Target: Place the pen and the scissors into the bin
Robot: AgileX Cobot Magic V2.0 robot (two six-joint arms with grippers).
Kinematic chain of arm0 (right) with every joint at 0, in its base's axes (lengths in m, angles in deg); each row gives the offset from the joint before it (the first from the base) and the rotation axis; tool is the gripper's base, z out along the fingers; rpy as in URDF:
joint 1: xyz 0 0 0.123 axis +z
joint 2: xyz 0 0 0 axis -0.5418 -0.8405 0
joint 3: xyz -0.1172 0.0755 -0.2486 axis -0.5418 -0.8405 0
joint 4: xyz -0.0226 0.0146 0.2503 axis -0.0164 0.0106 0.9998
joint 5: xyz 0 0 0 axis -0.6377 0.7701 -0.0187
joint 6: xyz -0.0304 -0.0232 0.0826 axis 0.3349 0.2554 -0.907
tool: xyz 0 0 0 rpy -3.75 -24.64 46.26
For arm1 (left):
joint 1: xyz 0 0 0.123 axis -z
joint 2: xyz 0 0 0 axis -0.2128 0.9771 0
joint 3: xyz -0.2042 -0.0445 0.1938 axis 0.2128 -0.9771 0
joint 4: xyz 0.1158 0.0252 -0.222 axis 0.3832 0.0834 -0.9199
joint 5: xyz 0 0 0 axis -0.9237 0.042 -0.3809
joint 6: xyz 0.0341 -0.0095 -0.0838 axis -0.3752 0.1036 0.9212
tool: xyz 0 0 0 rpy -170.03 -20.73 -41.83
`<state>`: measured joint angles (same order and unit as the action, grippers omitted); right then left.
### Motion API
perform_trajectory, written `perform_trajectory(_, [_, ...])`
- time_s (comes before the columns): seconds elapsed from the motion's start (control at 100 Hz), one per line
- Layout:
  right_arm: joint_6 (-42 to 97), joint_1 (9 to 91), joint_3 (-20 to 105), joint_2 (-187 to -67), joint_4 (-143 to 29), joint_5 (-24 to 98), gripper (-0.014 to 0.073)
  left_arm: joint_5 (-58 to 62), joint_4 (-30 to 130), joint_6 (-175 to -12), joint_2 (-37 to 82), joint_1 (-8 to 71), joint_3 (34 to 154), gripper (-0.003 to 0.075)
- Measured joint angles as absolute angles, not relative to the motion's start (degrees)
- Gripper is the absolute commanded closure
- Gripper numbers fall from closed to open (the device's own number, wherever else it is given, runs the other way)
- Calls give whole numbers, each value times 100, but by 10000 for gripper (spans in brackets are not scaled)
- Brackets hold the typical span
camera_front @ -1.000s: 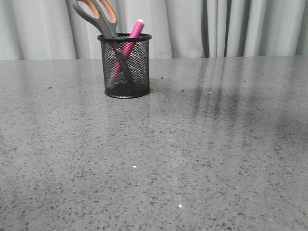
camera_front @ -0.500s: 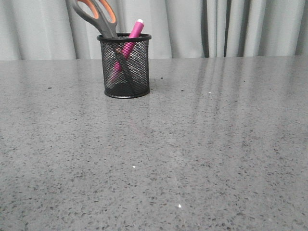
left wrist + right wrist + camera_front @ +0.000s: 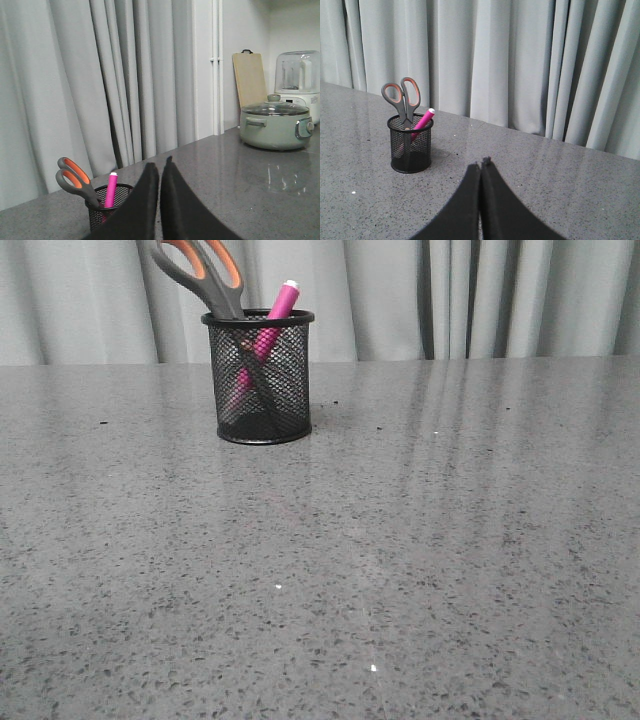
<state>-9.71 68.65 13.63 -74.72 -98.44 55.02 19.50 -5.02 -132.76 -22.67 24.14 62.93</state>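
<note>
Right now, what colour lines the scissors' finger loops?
Orange, on the scissors; clearest in the left wrist view.

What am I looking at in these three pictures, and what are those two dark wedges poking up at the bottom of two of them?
This is a robot with two arms working at a grey stone table. One picture comes from a camera facing forward over the table; neither arm shows in it. The other two come from cameras mounted on each wrist. The dark wedges are the fingers of each arm's end effector, seen from just behind: the left end effector and the right end effector. Both are closed and hold nothing.

On the table stands a black mesh cup, the bin. Inside it, leaning on the rim, are the pink pen and the scissors, handles up. So both items are already in the bin. The left wrist view also shows a green pot and other kitchen things further along the counter.
</note>
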Motion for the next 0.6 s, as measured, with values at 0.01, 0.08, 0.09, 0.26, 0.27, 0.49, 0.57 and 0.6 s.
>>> perform_trajectory(0.01, [-971, 6865, 1363, -7472, -9844, 5502, 664, 1950, -502, -13276, -2267, 2414, 6293, 739])
perform_trajectory(0.08, [-971, 6865, 1363, -7468, -9844, 5502, 664, 1950, -502, -13276, -2267, 2414, 6293, 739])
perform_trajectory(0.09, [-971, 6865, 1363, -7468, -9844, 5502, 664, 1950, -502, -13276, -2267, 2414, 6293, 739])
perform_trajectory(0.26, [-971, 6865, 1363, -7459, -9844, 5502, 664, 1950, -502, -13276, -2267, 2414, 6293, 739])
perform_trajectory(0.27, [-971, 6865, 1363, -7459, -9844, 5502, 664, 1950, -502, -13276, -2267, 2414, 6293, 739])
perform_trajectory(0.49, [-971, 6865, 1363, -7459, -9844, 5502, 664, 1950, -593, -13276, -2267, 2414, 6257, 739])
perform_trajectory(0.57, [-971, 6865, 1363, -7459, -9844, 5502, 664, 1950, -670, -13276, -2267, 2414, 6190, 739])
perform_trajectory(0.6, [-971, 6865, 1363, -7459, -9844, 5502, 664, 1923, -670, -13276, -2267, 2414, 6161, 739])
